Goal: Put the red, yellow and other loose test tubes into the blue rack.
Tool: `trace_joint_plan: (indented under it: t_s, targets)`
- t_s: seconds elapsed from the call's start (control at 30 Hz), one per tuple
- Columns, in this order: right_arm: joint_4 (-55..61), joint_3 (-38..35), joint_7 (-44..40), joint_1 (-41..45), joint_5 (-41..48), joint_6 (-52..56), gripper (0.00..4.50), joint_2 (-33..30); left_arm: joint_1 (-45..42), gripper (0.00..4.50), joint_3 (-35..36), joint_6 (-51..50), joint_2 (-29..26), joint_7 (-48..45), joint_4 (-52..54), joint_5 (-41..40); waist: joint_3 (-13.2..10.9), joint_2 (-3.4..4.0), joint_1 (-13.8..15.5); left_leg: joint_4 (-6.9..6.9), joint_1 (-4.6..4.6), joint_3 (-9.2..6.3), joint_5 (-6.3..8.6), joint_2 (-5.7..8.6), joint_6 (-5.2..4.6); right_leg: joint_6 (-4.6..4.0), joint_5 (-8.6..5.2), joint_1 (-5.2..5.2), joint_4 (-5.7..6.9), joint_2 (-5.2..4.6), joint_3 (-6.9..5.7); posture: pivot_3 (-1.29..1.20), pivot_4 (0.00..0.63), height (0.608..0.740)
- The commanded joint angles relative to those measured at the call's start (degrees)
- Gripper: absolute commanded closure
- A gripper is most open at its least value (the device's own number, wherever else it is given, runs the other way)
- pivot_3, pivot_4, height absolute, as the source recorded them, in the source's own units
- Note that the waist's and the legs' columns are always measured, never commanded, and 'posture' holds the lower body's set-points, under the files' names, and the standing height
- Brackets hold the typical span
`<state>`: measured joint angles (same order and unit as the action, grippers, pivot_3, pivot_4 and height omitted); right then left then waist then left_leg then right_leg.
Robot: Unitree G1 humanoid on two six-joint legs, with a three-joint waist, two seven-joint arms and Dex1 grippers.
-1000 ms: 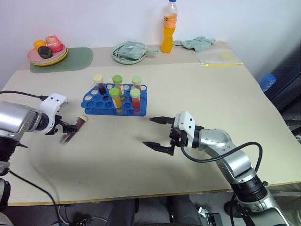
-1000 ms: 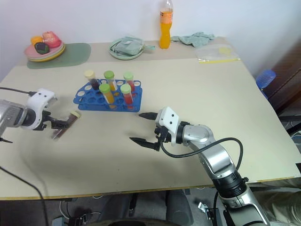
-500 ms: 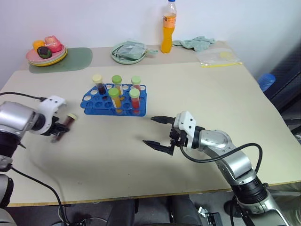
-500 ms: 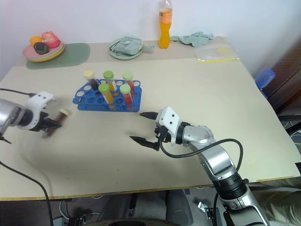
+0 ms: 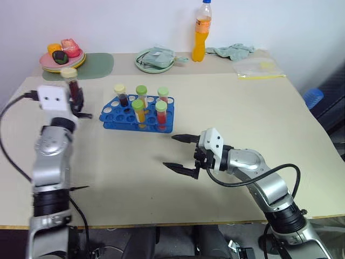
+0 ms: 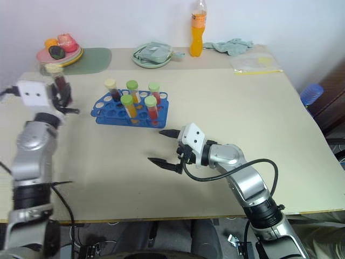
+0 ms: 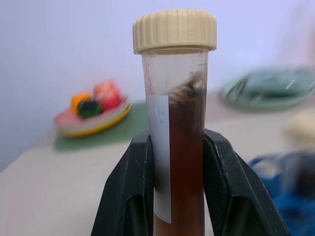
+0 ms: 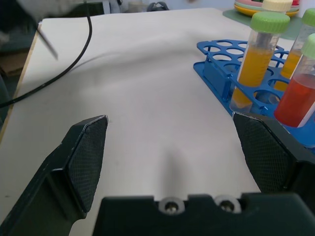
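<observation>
left gripper (image 7: 179,196): my fingers are clamped on a cream-capped test tube (image 7: 176,123), low on its body, cap end up. Tube upright, dark brown-red liquid, white label strip down one side.
tube position: raised off the table (image 5: 215,108), near the rack's left end but apart from it; not over a hole yet.
right gripper (image 5: 182,153): jaws wide apart, nothing in them. Hovers over bare table in front of the rack's right end, fingers pointing toward my left.
blue rack (image 5: 116,116): sits mid-table on my left half. Five tubes already standing in it: one cream-capped tube (image 5: 121,94) with dark fill, four green-capped tubes (image 5: 141,96) with yellow-orange or red fill. Several holes on the rack's left side look open.
loose tubes left: I see none lying on the table. The one in my left hand looks like the last, as far as the pictures show.
progress: judged nearly done. Five seated, one in hand, none on the table.
remaining: carry the tube over a free hole on the left side, lower it in straight, release.
risk: grip is low on the tube, so its bottom end is hidden from me. Alignment with the hole is the thing to watch.
clutter: fruit plate (image 5: 62,56) on a green mat, orange drink bottle (image 5: 200,32), green dish (image 5: 154,59), cloth and plastic bag along the far edge. All well apart from the rack.
</observation>
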<state>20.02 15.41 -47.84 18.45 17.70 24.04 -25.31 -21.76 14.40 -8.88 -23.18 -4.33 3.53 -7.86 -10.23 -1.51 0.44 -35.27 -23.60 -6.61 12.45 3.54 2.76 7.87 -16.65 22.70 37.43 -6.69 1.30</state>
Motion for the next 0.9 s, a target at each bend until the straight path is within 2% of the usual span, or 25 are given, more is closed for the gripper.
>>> trace_joint_plan:
  t_s: [0.03, 0.17, 0.43, 0.9]
  targets:
    - [1.37, -0.31, -0.18, 0.65, 1.0, 0.19, 0.0, 0.45, 1.24, 3.7, -3.86, 6.73, 5.18, 4.08, 2.69, 4.61, 0.01, 0.01, -0.12, 0.01, 0.01, 0.01, 0.0, 0.0, 0.0, 0.0, 0.0, 0.0, 0.0, -0.01, 0.02, 0.0, 0.15, 0.74]
    - [1.56, -0.33, 0.08, 0.59, 0.91, 0.42, 0.0, 0.6, 0.8, 3.7, -6.4, 9.66, 8.56, 6.08, -0.97, 8.09, 0.01, 0.01, -0.33, 0.01, 0.01, 0.05, 0.0, 0.01, -0.01, 0.0, 0.0, 0.01, 0.02, 0.05, 0.0, 0.0, 0.15, 0.74]
    - [2.46, -0.53, 1.33, -0.28, 0.77, 0.56, 0.0, 0.69, -0.39, 3.7, -9.0, 10.09, 8.55, 4.88, -8.02, 10.66, 0.01, 0.01, -1.03, 0.01, 0.01, 0.01, 0.0, 0.02, -0.01, 0.0, 0.0, -0.03, 0.01, 0.06, -0.03, 0.0, 0.15, 0.74]
    - [2.6, -0.41, 2.31, -0.54, 0.96, 0.67, 0.0, 1.16, -2.56, 3.7, -8.01, 10.1, 11.72, 4.47, -12.15, 8.27, 0.01, 0.01, -1.0, 0.0, 0.01, -0.02, 0.0, 0.03, -0.01, 0.0, -0.01, -0.05, 0.01, 0.05, -0.05, 0.0, 0.15, 0.74]
